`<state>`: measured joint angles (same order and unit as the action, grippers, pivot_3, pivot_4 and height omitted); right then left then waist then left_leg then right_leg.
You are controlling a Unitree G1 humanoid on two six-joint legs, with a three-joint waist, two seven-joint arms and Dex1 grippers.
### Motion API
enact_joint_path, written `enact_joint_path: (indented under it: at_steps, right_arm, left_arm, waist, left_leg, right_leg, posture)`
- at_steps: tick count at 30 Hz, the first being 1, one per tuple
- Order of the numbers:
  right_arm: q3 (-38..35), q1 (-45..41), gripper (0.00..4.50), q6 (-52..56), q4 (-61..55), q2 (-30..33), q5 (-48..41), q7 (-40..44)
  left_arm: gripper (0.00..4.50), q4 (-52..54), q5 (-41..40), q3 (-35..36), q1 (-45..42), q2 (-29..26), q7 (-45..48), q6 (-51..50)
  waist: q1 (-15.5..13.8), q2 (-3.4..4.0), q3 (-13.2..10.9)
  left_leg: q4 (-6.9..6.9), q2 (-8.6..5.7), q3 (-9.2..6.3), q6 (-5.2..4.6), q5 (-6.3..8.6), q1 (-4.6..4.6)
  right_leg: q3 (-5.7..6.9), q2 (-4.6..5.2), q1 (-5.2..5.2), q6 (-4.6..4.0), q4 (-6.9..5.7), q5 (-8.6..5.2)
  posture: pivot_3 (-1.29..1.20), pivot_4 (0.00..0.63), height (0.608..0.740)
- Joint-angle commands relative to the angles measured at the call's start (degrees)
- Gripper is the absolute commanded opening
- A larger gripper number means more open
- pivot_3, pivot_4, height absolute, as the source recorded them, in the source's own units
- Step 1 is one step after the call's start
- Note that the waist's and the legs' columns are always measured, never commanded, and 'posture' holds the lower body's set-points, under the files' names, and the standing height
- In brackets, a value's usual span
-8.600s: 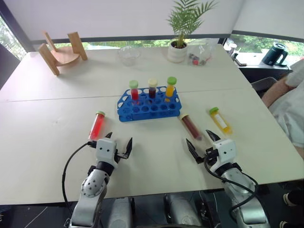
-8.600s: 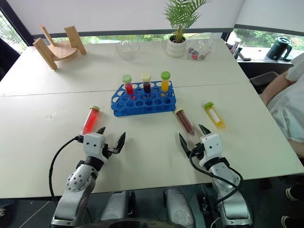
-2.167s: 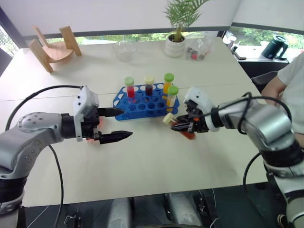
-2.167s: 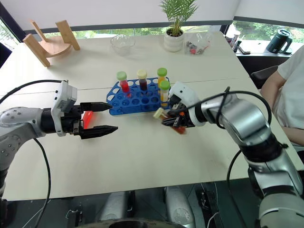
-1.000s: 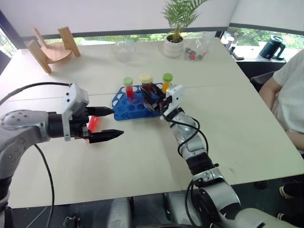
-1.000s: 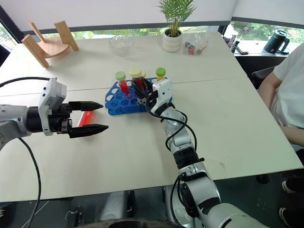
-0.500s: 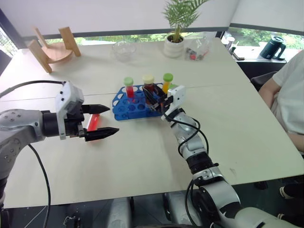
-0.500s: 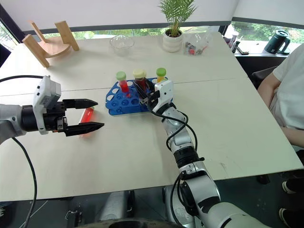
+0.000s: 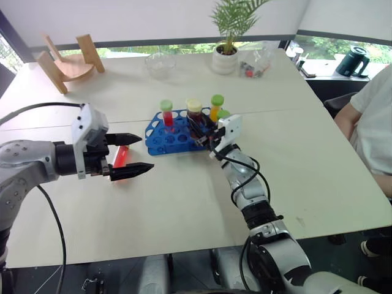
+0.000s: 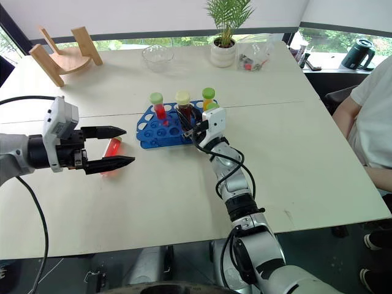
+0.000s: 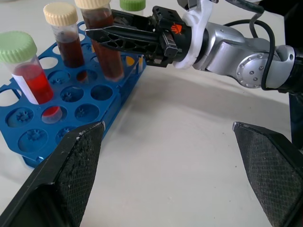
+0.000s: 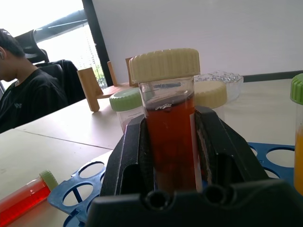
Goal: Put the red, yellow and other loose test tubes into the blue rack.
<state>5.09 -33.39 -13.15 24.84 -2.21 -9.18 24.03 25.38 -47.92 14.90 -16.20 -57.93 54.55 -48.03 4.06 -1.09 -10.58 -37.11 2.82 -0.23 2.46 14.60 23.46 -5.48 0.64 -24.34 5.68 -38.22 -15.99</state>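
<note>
From my head I see my right gripper (image 9: 199, 130) reaching over the near right end of the blue rack (image 9: 160, 137), fingers pinched on a brown test tube (image 12: 171, 137) held upright above the holes. My right wrist view brings that tube close: a pale cream screw cap, a clear wall, reddish-brown liquid filling most of it, my two black fingers (image 12: 129, 161) pressed on either side. It also shows a person in a black shirt (image 12: 28, 97) sitting past the table's far end. My left wrist view looks across at the same tube from the other side, with its foot over a rack hole near the front row, though I cannot tell whether it has entered one.

My left gripper (image 9: 130, 153) hangs above the white table (image 9: 306, 147) to the left of the rack, fingers spread wide and holding nothing. Beneath it the red test tube (image 10: 111, 149) lies flat on the table, green cap toward the rack. In the rack stand a red green-capped tube (image 11: 29, 71), a brown cream-capped tube (image 11: 67, 38) and a yellow green-capped tube (image 9: 215, 106).
</note>
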Motion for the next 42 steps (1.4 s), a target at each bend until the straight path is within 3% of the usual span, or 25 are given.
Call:
enact_joint_path:
  at_steps: [1,2,9,10,16,20,23,28,31,35,42]
  right_arm:
    - [0.09,0.1,0.86,0.47,-1.91,-0.35,-0.09,0.29]
    - [0.24,0.2,0.86,0.75,-1.83,-0.32,-0.08,0.51]
    - [0.72,3.39,4.28,5.35,-6.31,0.91,-0.11,1.26]
    - [0.98,4.38,4.42,6.43,-7.94,1.5,0.13,1.38]
    - [3.19,12.92,4.42,25.97,-30.85,10.44,-3.08,5.01]
    - [-0.21,15.59,4.42,45.86,-48.84,23.87,-16.4,13.85]
    - [-2.7,13.57,4.42,51.52,-54.28,35.69,-23.03,23.58]
    - [-4.53,4.54,4.42,48.51,-51.01,51.82,-25.21,41.41]
    - [-3.2,-1.23,4.42,45.73,-46.72,54.61,-24.13,47.39]
    - [-2.01,-4.56,4.42,43.96,-44.06,54.52,-22.41,49.37]
    - [-2.13,-5.59,4.42,43.59,-43.66,54.21,-21.61,49.24]
  left_arm:
    - [4.5,0.75,-0.19,0.9,-1.01,0.1,-0.27,0.72]
    - [4.5,0.82,-0.12,0.89,-0.86,0.16,-0.33,0.76]
    - [4.5,0.53,1.36,0.51,-1.28,2.74,-5.29,0.29]
    - [4.5,0.32,2.21,0.11,-1.56,3.09,-6.39,0.34]
    - [4.5,-3.59,9.41,-3.62,-5.12,3.39,-13.23,-0.51]
    - [4.5,-10.92,12.96,-7.78,-13.71,3.38,-19.13,-9.26]
    - [4.5,-17.22,16.09,-12.53,-18.83,2.43,-19.24,-14.24]
    - [4.5,-28.81,20.35,-19.2,-28.9,5.05,-22.12,-27.62]
    - [4.5,-32.3,21.84,-22.47,-32.77,6.65,-22.69,-33.47]
    - [4.5,-35.46,23.86,-24.92,-34.32,8.23,-23.91,-37.49]
    - [4.5,-36.52,25.25,-22.24,-33.49,13.38,-27.25,-41.31]
  waist:
    - [0.0,0.0,0.0]
    - [0.0,0.0,0.0]
    - [-0.05,0.0,0.0]
    - [-0.12,-0.01,0.0]
    - [-0.32,-0.01,0.01]
    - [-0.57,0.0,0.0]
    - [-0.63,0.0,0.0]
    - [-0.32,-0.07,-0.04]
    - [-0.29,-0.1,-0.03]
    - [-0.24,-0.1,-0.03]
    - [-1.11,-0.1,-0.03]
  left_leg:
    - [0.0,0.0,0.0,0.0,0.0,0.0]
    - [0.0,0.0,0.0,0.0,0.0,0.0]
    - [0.0,0.0,-0.01,0.0,0.0,0.0]
    - [0.0,0.0,-0.01,0.0,0.0,0.0]
    - [-0.03,-0.03,-0.01,0.0,0.0,0.01]
    - [-0.07,-0.04,-0.06,-0.01,0.0,0.01]
    - [-0.1,-0.07,-0.06,-0.02,0.01,-0.02]
    - [-0.08,-0.06,-0.1,-0.05,0.02,-0.06]
    - [-0.09,-0.07,-0.09,-0.06,0.03,-0.03]
    - [-0.07,-0.07,-0.1,-0.09,0.04,-0.01]
    - [-0.16,-0.07,-0.08,-0.09,0.04,0.09]
  right_leg:
    - [0.0,0.0,0.0,0.0,0.0,0.0]
    - [0.0,0.0,0.0,0.0,0.0,0.0]
    - [0.0,0.0,0.0,0.0,0.0,0.0]
    - [0.0,0.0,0.0,0.0,-0.01,0.0]
    - [0.0,0.02,0.02,0.01,0.0,0.0]
    - [0.02,-0.01,0.04,0.01,-0.02,0.0]
    - [0.02,0.0,0.1,0.02,0.01,0.0]
    - [0.03,-0.06,0.11,0.03,0.01,-0.01]
    - [0.04,-0.05,0.11,0.03,0.05,-0.01]
    - [0.04,-0.05,0.08,0.04,0.05,-0.02]
    - [0.03,0.0,0.0,0.04,0.02,-0.02]
  posture:
    - [0.0,0.15,0.74]
    - [0.0,0.15,0.74]
    - [0.0,0.15,0.74]
    - [0.0,0.15,0.74]
    - [0.0,0.15,0.74]
    - [0.0,0.15,0.74]
    - [0.0,0.15,0.74]
    - [0.0,0.15,0.74]
    - [0.0,0.15,0.74]
    - [0.0,0.15,0.74]
    - [0.0,0.15,0.74]
